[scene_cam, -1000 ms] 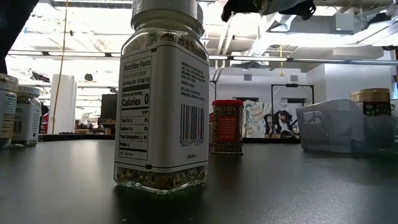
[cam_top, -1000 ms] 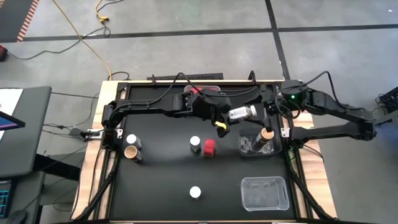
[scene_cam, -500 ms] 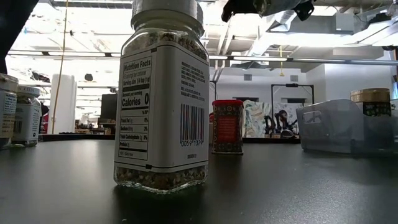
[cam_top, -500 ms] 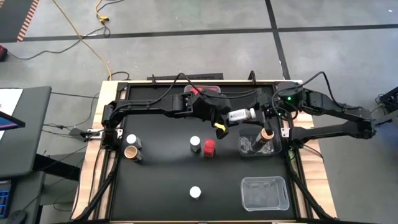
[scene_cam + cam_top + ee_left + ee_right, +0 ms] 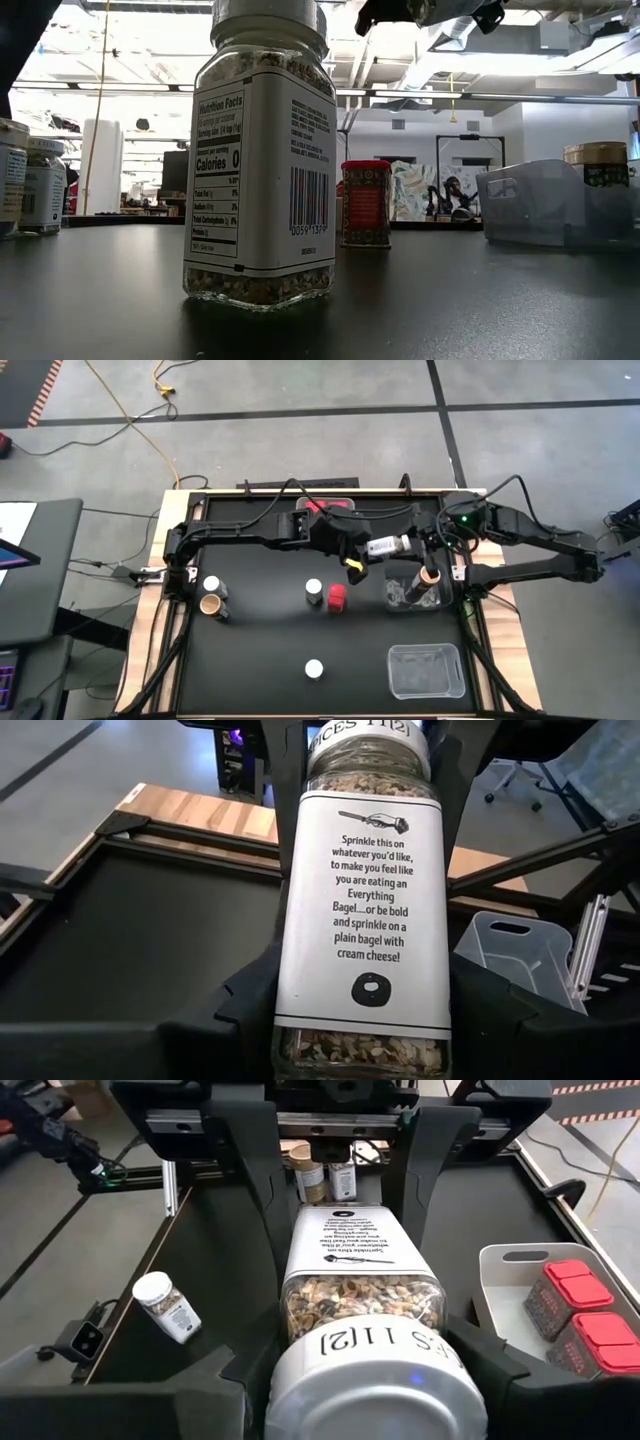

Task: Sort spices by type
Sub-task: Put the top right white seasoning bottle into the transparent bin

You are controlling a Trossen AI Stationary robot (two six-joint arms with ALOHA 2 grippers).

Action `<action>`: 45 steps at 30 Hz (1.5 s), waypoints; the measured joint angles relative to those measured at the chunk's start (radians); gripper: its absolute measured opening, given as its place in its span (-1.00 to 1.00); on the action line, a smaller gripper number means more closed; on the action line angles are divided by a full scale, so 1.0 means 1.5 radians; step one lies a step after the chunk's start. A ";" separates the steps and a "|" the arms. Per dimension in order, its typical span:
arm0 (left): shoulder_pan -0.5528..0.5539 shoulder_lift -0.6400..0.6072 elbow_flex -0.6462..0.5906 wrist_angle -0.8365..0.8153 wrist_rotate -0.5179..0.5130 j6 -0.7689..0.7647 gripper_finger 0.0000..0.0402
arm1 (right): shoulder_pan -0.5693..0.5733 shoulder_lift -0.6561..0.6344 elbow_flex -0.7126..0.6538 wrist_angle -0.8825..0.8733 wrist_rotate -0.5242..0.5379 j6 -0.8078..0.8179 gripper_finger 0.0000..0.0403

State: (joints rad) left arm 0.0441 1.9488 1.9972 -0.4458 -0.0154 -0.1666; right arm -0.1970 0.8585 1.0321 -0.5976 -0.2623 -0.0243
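high view: you have a handover in the air over the far middle of the table (image 5: 250,660); the left gripper (image 5: 362,550) and the right gripper (image 5: 420,543) face each other with the white-lidded jar (image 5: 388,545) slung level between them, well above the table; its long axis runs left to right, base toward the left arm, lid toward the right; a red box (image 5: 337,597) and a white-lidded jar (image 5: 314,591) stand side by side mid-table; another jar (image 5: 314,669) stands nearer the front; two more containers (image 5: 212,598) wait at the left; a clear bin (image 5: 426,670) sits front right

low view: a big jar (image 5: 262,160) fills the foreground; the red box (image 5: 366,203) stands behind it; the grippers show only as dark shapes at the top edge, so you cannot read their fingers here

left wrist view: your left fingers (image 5: 455,1010) are clamped on the base end of the jar (image 5: 362,905); the lid points away from this arm

right wrist view: your right fingers (image 5: 250,1170) bracket the jar (image 5: 362,1295) just past its lid (image 5: 378,1390), closed onto its sides as far as you can judge; a white bin (image 5: 500,1280) with two red boxes (image 5: 572,1308) lies beside it

relation for the next move: both arms grip one jar end to end along the same line; in my judgement the left must let go before the right pulls away along that axis
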 joint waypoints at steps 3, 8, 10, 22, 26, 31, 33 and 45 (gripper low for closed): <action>0.000 0.000 0.000 -0.001 -0.010 -0.015 0.08 | 0.000 0.000 0.000 0.000 0.001 -0.003 0.08; 0.000 0.000 0.001 0.002 -0.013 -0.061 0.35 | 0.000 0.000 0.000 -0.008 0.002 -0.004 0.08; 0.001 0.000 0.001 0.002 -0.015 -0.070 0.46 | 0.000 0.000 0.000 -0.019 0.002 -0.004 0.08; -0.003 -0.005 0.001 -0.011 -0.016 -0.026 0.58 | -0.018 -0.028 0.000 -0.183 0.039 0.022 0.08; -0.021 -0.008 0.001 -0.019 -0.015 0.001 0.58 | 0.008 -0.041 0.000 -0.285 0.078 0.074 0.08; -0.052 -0.013 0.001 -0.049 -0.037 0.032 0.58 | 0.081 -0.039 0.028 -0.408 0.124 0.185 0.08; -0.063 -0.013 0.001 -0.064 -0.066 0.036 0.58 | 0.122 -0.028 0.049 -0.441 0.156 0.239 0.08; -0.131 -0.013 0.001 -0.156 -0.101 0.031 0.58 | 0.376 0.138 0.148 -0.521 0.244 0.513 0.08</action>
State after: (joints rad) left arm -0.1518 1.9285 1.9980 -0.6795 -0.1670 -0.1204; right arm 0.3672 1.0655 1.2548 -1.3790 0.1038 0.7445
